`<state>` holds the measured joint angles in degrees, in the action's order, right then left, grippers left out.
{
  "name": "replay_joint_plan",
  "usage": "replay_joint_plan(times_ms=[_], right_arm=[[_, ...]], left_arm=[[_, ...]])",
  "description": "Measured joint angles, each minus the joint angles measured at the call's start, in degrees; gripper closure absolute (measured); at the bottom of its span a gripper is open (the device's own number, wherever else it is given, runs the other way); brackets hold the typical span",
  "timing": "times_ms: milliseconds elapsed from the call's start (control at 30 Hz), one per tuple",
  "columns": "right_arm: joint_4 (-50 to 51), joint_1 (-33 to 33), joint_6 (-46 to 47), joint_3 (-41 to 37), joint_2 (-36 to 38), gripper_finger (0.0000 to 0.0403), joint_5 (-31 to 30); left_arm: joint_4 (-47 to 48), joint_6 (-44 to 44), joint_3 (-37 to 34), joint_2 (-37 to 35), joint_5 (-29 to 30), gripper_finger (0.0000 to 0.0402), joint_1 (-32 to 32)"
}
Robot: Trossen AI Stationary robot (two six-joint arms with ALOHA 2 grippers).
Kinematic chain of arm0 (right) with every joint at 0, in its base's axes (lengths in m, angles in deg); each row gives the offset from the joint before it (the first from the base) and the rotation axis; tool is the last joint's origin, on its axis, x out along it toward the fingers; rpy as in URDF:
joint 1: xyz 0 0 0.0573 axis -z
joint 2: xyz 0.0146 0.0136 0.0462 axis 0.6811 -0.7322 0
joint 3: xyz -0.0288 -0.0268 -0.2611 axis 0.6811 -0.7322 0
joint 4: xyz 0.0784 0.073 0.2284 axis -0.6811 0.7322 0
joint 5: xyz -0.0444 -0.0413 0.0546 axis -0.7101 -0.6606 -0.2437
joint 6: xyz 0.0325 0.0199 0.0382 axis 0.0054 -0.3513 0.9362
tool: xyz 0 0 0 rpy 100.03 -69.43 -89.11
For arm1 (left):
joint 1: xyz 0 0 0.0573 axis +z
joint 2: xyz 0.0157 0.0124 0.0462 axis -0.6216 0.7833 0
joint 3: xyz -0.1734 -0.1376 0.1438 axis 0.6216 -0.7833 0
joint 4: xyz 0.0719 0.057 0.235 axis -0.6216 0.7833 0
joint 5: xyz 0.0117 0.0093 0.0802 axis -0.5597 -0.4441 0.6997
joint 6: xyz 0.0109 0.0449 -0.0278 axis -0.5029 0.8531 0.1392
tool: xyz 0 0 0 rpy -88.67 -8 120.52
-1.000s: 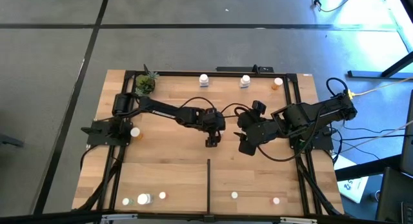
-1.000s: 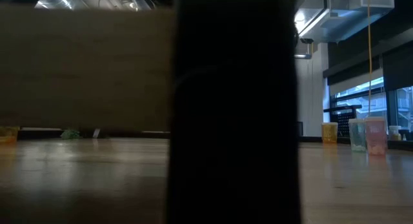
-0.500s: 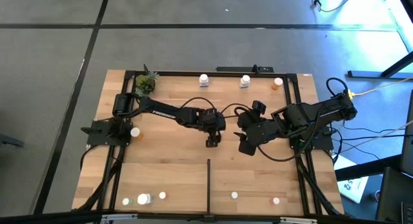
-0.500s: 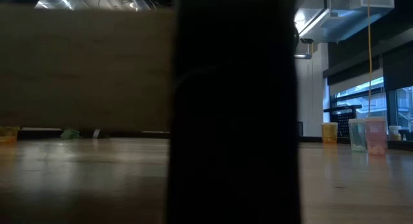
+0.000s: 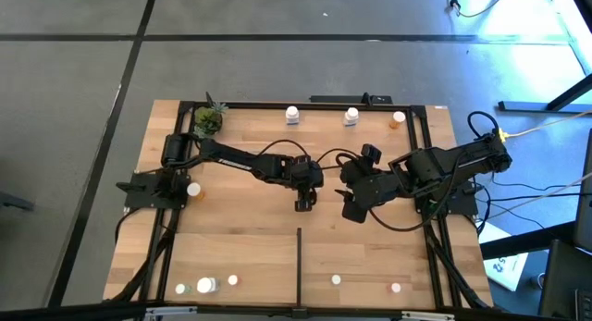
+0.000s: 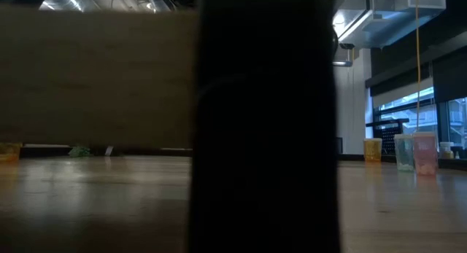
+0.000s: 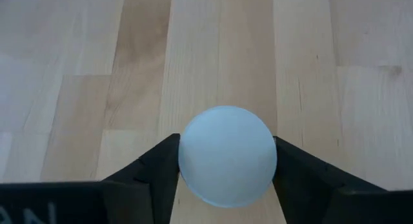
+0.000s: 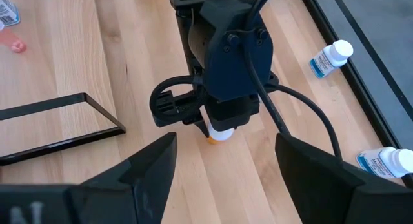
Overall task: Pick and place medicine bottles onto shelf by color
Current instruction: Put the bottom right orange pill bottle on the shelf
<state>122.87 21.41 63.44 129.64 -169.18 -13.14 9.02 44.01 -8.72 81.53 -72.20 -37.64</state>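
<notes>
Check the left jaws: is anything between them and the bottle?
Nothing visible. The left gripper has its jaws at either side of the bottle's white cap, with bare wood around.

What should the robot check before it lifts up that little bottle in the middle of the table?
1. Bottle between the left gripper's fingers: ok, the white cap sits between both of them.
2. Fingers touching the cap on both sides: ok in the left wrist view, though how firm the squeeze is: cannot tell.
3. Which color it is: ok, the right wrist view shows an orange bottle under the left gripper.
4. Right gripper out of the way: ok, it is open and hangs apart from the bottle.
5. Bottle upright: ok.
6. Free spot on the shelf: ok, bare wood near the black divider.
</notes>
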Motion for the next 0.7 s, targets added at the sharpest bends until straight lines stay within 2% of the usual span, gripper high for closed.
replay_joint_plan(times_ms=[700], right_arm=[[-0.3,0.0,0.0,0.0,0.0,0.0139,0.0]], left_arm=[[11.1,-4.4,0.0,-3.5,2.8,0.0204,-1.0]])
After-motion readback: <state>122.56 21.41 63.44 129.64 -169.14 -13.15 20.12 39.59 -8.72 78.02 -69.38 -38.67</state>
